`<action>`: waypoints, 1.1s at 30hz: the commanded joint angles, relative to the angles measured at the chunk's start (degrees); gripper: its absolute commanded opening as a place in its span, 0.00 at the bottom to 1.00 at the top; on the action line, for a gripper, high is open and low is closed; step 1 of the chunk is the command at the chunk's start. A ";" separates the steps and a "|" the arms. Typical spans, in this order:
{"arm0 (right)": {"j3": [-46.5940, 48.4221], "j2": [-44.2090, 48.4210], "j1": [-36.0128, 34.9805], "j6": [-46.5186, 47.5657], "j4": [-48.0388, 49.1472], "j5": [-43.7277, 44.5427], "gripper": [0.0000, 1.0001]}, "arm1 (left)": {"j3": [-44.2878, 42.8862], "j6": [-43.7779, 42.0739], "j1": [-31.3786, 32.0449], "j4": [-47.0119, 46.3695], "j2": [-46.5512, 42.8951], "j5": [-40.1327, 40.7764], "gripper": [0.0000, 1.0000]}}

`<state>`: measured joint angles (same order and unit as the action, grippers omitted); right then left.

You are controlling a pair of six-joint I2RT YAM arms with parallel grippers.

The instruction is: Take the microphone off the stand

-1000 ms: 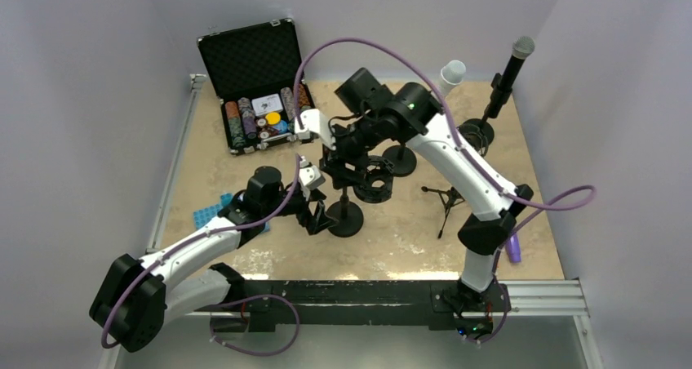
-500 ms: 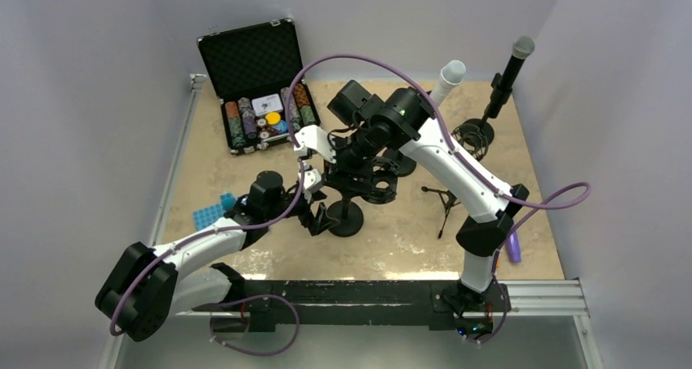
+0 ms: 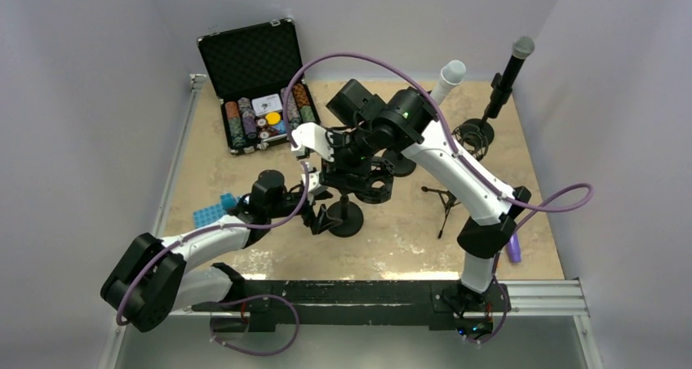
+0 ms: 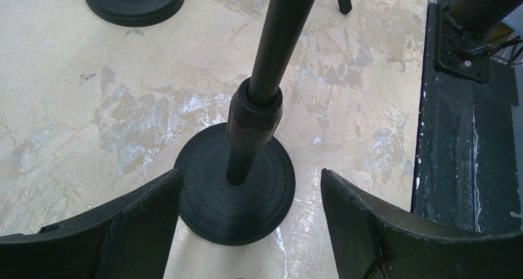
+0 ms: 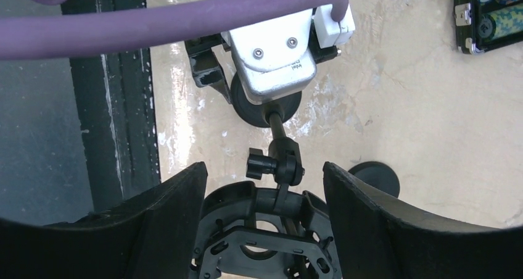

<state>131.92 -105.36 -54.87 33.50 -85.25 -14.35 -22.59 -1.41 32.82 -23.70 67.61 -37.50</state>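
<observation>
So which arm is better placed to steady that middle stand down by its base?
The left. The left gripper is open, with a finger on either side of the pole just above the round base. The right gripper, also open, is up at the shock mount on top.

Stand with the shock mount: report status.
Left gripper open, straddling stand pole near its base. Right gripper open above shock mount. It looks empty; nothing blocking.

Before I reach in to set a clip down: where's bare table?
Bare: the near strip between stand base and rail; the left edge between case and blue rack. Crowded: the middle, with left gripper and right gripper at the stand, and around the microphone.
</observation>
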 commanded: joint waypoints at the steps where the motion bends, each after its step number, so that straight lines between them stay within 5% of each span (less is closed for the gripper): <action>1: -0.93 2.24 -0.41 1.28 0.68 2.71 0.73 | 0.31 -1.64 0.30 -4.99 0.45 -2.14 0.84; 12: -1.45 -1.84 -0.42 0.79 -0.83 6.35 0.68 | 0.10 -0.80 0.23 -6.39 1.93 -2.86 0.78; 21: -1.69 -2.89 -0.41 0.72 -2.07 3.25 0.41 | -0.21 0.41 0.24 -8.43 3.84 -3.40 0.71; 28: -3.45 -2.50 -0.41 1.06 -2.80 3.97 0.52 | -0.26 0.36 0.25 -8.53 4.29 -3.55 0.69; 33: -3.63 -3.11 -0.41 3.33 -4.03 2.08 0.20 | -0.44 0.68 0.26 -5.83 4.13 -1.04 0.73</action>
<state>128.51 -108.38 -55.09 34.83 -86.52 -10.09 -22.59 -1.06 32.82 -29.04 71.79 -39.18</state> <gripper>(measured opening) 0.414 0.699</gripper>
